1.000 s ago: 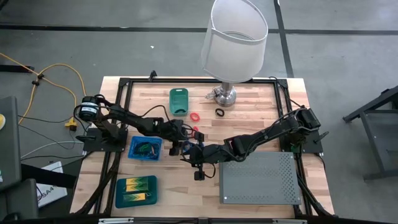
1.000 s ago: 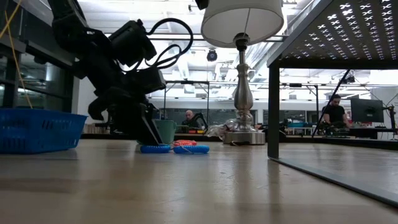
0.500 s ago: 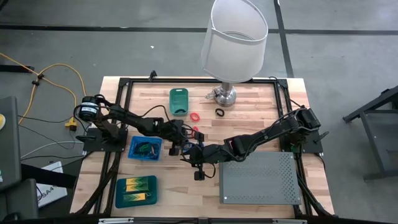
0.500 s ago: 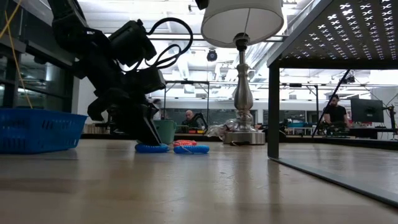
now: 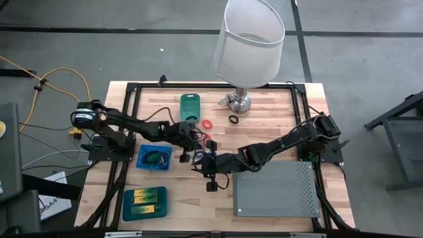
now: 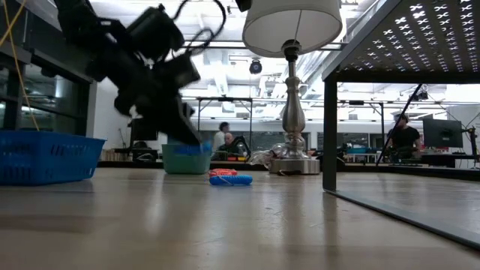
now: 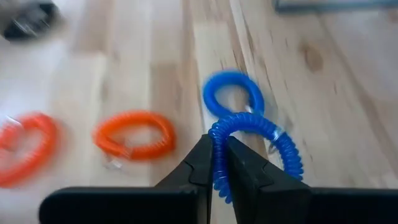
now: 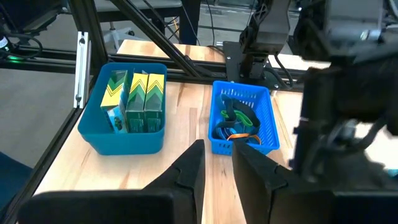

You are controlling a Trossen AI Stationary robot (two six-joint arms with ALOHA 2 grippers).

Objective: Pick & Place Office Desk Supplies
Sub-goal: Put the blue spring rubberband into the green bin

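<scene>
Your left gripper (image 7: 219,163) is clenched on a blue coil loop (image 7: 258,146): in the left wrist view the coil passes straight between the two dark fingertips and arcs up and out beyond them. In the low view that gripper (image 6: 196,139) hangs above the tabletop, clear of the wood, with a bit of blue at its tip. Look down from the high view and you find it (image 5: 196,137) near the middle of the table (image 5: 264,119), just below the green bin (image 5: 190,107) and to the right of the blue basket (image 5: 153,157).

A second blue loop (image 7: 232,94) lies flat on the wood just past the held one, and two orange coil loops (image 7: 134,134) lie beside it; the low view shows a blue loop (image 6: 231,180) and an orange one (image 6: 222,172) resting together on the table.

Your right gripper (image 8: 216,163) waits high over the table's middle, pointed toward the blue basket (image 8: 242,118) and the tub of yellow-and-green blocks (image 8: 134,93), its fingers slightly parted around nothing.
</scene>
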